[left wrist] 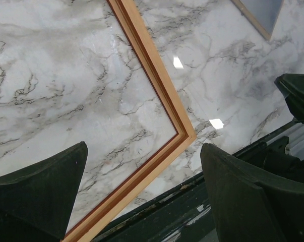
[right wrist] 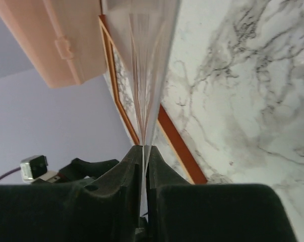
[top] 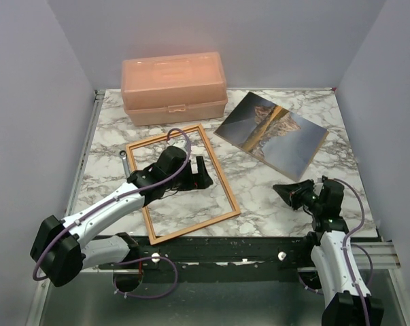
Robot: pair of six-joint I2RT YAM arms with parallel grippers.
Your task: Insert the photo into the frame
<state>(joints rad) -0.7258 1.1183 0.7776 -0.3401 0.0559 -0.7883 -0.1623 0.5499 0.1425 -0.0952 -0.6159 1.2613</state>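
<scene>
So the photo point(top: 276, 132) is sitting picture-side up toward the back right of the marble table point(top: 255, 193). The mountain and lake are showing, and a tan strip is running along its lower-left edge. The right gripper point(top: 282, 189) is hovering just beside its near corner. In the right wrist view the fingers point(right wrist: 109, 186) are nearly closed, with a thin pale sliver showing between them. I can't tell if the print is lying totally flat or tipping up a bit at that corner.

The frame point(top: 195, 227) is lying flat at centre-left, near the photo but not touching it, with marble showing through its opening. The left gripper point(top: 200, 173) is hanging over the frame's right side with its jaws standing wide apart, gripping nothing. In the left wrist view the frame's near right corner is sitting between the two fingers point(left wrist: 41, 194). A peach plastic box point(top: 174, 88) is sitting with its lid down at the back, behind the frame.
</scene>
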